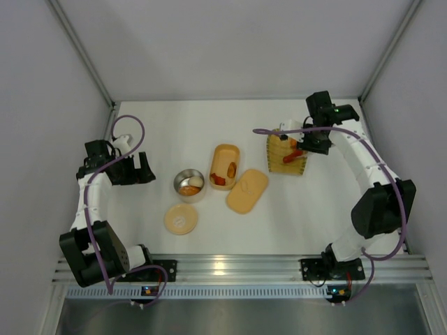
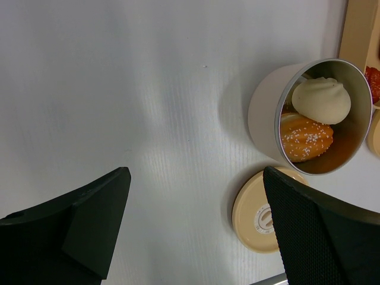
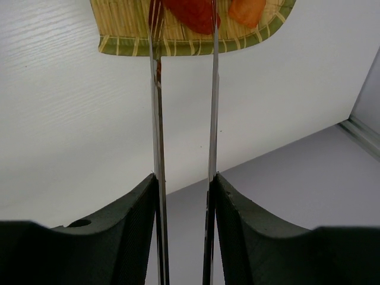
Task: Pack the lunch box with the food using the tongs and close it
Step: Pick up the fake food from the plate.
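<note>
Held by the right gripper [image 3: 185, 178], the tongs [image 3: 214, 119] are half open around the red piece [image 3: 193, 13] at the top of the frame, and should be squeezed softly before being lifted.

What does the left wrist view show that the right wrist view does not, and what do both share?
Only the left wrist view: the open left gripper, the steel tin holding a white ball and an orange sugared piece, and the round lid beside it. Only the right wrist view: the right gripper shut on the tongs, which reach over the woven tray holding a red piece. Both: the white table.
</note>
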Tool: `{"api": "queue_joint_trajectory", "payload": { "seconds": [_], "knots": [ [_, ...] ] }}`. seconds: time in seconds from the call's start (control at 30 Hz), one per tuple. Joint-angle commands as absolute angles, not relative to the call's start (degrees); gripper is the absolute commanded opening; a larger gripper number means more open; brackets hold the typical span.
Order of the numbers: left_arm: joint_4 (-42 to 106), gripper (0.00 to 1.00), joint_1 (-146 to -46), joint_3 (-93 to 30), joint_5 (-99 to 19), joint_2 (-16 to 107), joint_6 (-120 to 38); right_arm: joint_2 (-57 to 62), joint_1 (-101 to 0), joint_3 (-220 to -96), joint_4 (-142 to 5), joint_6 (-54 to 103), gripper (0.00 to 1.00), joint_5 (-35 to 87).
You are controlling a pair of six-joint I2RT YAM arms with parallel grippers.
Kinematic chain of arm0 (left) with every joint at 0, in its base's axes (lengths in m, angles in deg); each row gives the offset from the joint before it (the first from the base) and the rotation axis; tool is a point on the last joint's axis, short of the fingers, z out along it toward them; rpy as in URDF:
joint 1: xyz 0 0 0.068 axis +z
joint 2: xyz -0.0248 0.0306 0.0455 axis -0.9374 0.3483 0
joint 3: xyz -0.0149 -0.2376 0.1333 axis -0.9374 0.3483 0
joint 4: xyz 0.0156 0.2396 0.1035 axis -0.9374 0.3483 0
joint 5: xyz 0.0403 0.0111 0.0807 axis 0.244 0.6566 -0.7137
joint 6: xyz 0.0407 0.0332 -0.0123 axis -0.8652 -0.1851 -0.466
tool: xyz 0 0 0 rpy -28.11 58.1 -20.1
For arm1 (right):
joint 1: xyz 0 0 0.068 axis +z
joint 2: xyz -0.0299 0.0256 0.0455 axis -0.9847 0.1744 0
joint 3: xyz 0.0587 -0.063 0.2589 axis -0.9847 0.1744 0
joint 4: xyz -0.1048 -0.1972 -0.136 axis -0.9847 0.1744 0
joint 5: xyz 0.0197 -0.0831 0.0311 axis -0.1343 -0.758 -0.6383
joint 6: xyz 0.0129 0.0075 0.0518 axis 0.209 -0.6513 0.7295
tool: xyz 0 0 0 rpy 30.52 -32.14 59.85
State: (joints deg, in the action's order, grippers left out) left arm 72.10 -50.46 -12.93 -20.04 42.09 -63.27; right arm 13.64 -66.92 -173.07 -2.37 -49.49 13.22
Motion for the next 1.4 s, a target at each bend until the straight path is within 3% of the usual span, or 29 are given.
{"api": "queue_joint_trajectory", "payload": {
  "seconds": [0.0,0.47,1.37],
  "knots": [
    [69.7,0.98,-50.0,-12.4,-19.0,42.1,-63.4,14.3,-65.2,-173.1,-7.7,-48.2,0.41,12.0],
    [69.3,0.98,-50.0,-12.5,-18.9,42.6,-63.3,14.6,-64.0,-170.6,-8.0,-50.2,0.4,10.9],
    [69.6,0.98,-50.0,-12.7,-19.6,42.7,-64.1,22.5,-66.1,-177.6,-6.7,-45.8,0.36,12.3]
  ]
}}
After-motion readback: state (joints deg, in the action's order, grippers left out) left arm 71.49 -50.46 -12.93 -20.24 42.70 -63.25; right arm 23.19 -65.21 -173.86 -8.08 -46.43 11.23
